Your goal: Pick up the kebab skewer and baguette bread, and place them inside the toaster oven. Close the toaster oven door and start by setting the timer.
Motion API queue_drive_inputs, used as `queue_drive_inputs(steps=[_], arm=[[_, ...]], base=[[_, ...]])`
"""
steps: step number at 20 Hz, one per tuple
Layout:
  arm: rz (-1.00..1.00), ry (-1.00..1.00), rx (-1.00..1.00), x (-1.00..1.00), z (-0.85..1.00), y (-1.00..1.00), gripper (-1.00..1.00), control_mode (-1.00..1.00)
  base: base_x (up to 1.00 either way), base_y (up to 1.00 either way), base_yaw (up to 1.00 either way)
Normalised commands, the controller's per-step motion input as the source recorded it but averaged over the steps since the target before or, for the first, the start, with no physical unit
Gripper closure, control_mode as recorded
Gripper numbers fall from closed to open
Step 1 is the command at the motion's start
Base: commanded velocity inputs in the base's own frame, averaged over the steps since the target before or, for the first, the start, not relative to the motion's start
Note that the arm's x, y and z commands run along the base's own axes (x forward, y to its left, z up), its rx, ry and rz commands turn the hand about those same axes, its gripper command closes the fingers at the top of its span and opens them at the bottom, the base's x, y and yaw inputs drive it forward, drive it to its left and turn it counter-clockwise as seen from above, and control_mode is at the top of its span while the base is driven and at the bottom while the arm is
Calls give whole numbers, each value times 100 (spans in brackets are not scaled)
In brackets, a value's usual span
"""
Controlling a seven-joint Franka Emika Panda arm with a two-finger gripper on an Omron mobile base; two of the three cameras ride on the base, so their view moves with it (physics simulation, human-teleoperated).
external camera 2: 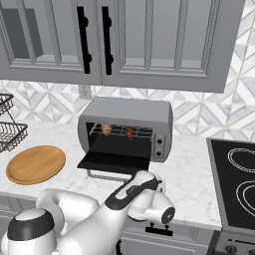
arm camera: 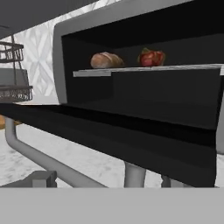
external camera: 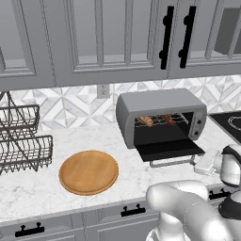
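The toaster oven [external camera: 160,101] [external camera 2: 127,109] stands on the counter with its door [external camera: 169,149] [external camera 2: 114,162] folded down flat. On its wire shelf the baguette bread [external camera: 145,121] [arm camera: 106,60] lies to the left, with the kebab skewer [external camera: 168,119] [arm camera: 151,57] just right of it. My gripper [arm camera: 104,180] sits low in front of the door [arm camera: 109,140], looking up into the oven. Its fingertips [arm camera: 41,178] are spread wide and open, holding nothing. The grey bar handle [arm camera: 35,153] [external camera 2: 107,175] crosses just ahead of them.
A round wooden board [external camera: 88,172] [external camera 2: 36,164] lies on the marble counter left of the oven. A wire rack [external camera: 21,141] stands at the far left. A black cooktop [external camera 2: 234,179] is to the right. The knob strip [external camera 2: 159,144] is on the oven's right front.
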Motion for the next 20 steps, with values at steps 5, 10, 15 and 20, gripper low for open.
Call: queue_drive_inputs(steps=[5,10,15,20], arm=[[0,-13,0,8,40,0,-100,-100],[0,-13,0,29,42,0,-100,-100],[0,-12,0,34,39,1,-100,-100],[0,-9,0,39,33,5,-100,-100]], base=[[0,0,0],[0,0,0],[0,0,0],[0,0,0]])
